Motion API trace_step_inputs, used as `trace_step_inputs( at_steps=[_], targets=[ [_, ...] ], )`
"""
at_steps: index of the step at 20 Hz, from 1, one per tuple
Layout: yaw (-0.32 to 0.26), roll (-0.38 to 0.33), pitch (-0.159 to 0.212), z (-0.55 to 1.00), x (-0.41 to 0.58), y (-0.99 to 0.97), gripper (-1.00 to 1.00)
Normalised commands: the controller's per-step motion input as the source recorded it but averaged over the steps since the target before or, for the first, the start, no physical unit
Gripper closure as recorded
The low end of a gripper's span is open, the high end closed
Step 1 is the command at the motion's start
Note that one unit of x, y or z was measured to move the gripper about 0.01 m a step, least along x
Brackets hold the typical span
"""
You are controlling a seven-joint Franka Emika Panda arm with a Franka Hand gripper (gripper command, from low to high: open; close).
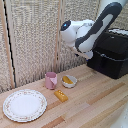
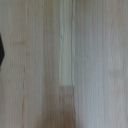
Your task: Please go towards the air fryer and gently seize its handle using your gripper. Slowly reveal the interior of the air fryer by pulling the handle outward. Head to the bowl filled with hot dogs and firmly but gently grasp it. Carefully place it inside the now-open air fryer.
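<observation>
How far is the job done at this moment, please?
Nothing looks done yet. The air fryer looks closed, and the bowl with hot dogs sits on the table beside the pink cup. The arm is raised near the fryer; the wrist view shows only wood. Left: pull the drawer out, grasp the bowl, place it inside.

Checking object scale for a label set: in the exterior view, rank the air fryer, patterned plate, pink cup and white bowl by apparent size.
1. air fryer
2. patterned plate, though nearer the camera
3. pink cup and bowl: look alike, unranked
</observation>
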Motion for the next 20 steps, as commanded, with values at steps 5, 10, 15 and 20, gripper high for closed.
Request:
trace_step_inputs(
  at_steps=[5,10,15,20],
  targets=[
    [0.055,-0.147,-0.015,-0.26,-0.098,-0.55,-1.0],
    [0.076,-0.137,0.0,-0.23,-0.098,-0.58,-1.0],
    [0.102,-0.106,0.0,-0.19,-0.063,-0.6,-1.0],
    [0.128,-0.099,0.0,-0.15,-0.082,-0.63,-1.0]
  ],
)
